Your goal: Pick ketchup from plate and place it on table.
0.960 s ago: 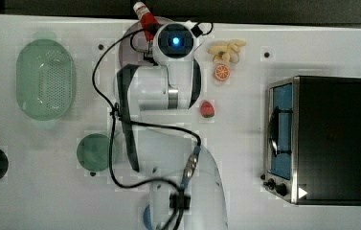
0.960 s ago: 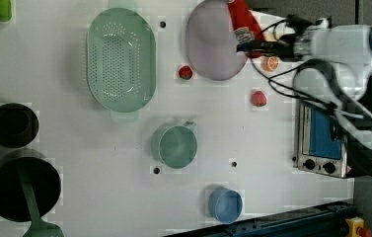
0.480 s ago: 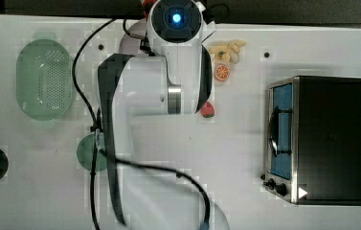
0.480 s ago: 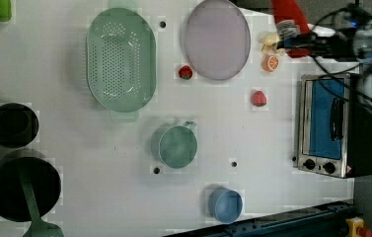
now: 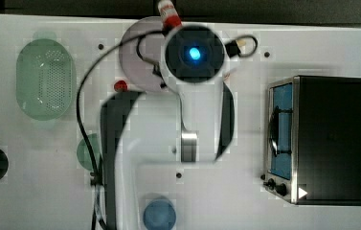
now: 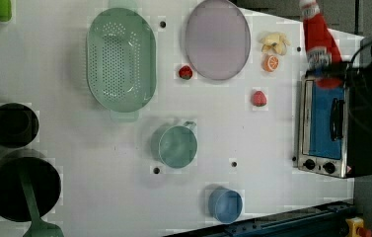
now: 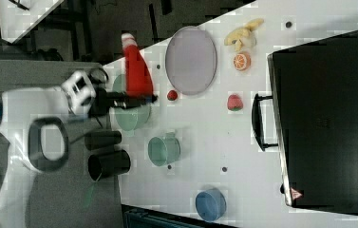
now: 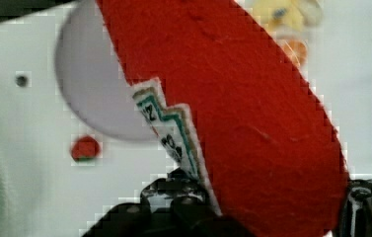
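The ketchup (image 7: 136, 71), a red bottle with a white cap and label, hangs in the air, base down, with my gripper (image 7: 138, 99) shut on its lower end. In the left view the ketchup (image 6: 319, 37) shows past the plate's right side, above the oven's corner, with the gripper (image 6: 329, 74) at its base. The wrist view has the ketchup (image 8: 252, 123) close up between dark fingers (image 8: 173, 197). The pale lilac plate (image 6: 217, 39) lies bare on the white table (image 6: 252, 148). From the top, the arm covers part of the plate (image 5: 140, 57), and the ketchup (image 5: 168, 12) sticks out beyond it.
A toaster oven (image 6: 329, 128) stands at the left view's right. A light-green basket (image 6: 121, 59), a teal mug (image 6: 176, 145), a blue cup (image 6: 225, 203) and black pots (image 6: 13, 123) sit on the table. Small toy fruits (image 6: 271, 62) lie between plate and oven.
The arm has risen toward the top camera with the ketchup. The bottle left the plate's edge and travelled to the left view's right; the plate now shows whole.
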Action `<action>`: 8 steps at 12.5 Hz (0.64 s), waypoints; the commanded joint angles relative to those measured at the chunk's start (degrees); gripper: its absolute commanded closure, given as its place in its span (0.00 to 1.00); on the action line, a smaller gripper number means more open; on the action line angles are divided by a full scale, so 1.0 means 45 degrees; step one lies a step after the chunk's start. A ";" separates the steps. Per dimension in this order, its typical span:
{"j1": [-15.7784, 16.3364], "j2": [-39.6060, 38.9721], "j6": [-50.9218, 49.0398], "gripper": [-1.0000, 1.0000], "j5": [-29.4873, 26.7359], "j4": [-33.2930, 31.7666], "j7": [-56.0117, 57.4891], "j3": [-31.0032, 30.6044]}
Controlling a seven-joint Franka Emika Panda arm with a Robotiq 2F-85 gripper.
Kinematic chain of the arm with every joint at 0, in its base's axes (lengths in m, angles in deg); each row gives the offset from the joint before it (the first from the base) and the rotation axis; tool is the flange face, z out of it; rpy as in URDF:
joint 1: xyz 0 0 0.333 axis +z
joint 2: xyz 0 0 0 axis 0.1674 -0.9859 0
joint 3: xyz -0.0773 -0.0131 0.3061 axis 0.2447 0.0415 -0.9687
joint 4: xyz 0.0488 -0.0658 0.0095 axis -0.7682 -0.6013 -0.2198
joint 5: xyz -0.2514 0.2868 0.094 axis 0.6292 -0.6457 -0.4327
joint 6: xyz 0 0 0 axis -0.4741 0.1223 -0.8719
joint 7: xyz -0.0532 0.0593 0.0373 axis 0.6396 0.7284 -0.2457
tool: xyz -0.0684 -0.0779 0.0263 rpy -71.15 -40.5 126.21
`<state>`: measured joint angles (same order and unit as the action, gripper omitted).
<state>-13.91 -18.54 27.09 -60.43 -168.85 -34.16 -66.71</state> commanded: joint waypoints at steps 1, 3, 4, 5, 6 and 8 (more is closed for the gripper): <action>-0.0322 0.0716 0.0096 0.37 -0.0067 -0.2169 -0.0602 0.0383; -0.0348 0.0941 0.0808 0.37 -0.0095 -0.3398 -0.0603 0.0512; -0.0348 0.0876 0.1523 0.37 -0.0098 -0.3978 -0.0602 0.0531; -0.0347 0.0718 0.2426 0.37 -0.0104 -0.4558 -0.0606 0.0535; -0.0347 0.0465 0.3443 0.37 -0.0108 -0.5090 -0.0620 0.0536; -0.0324 -0.0222 0.5122 0.37 -0.0108 -0.5765 -0.0632 0.0512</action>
<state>-15.51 -20.99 48.46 -60.81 -193.86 -34.78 -64.06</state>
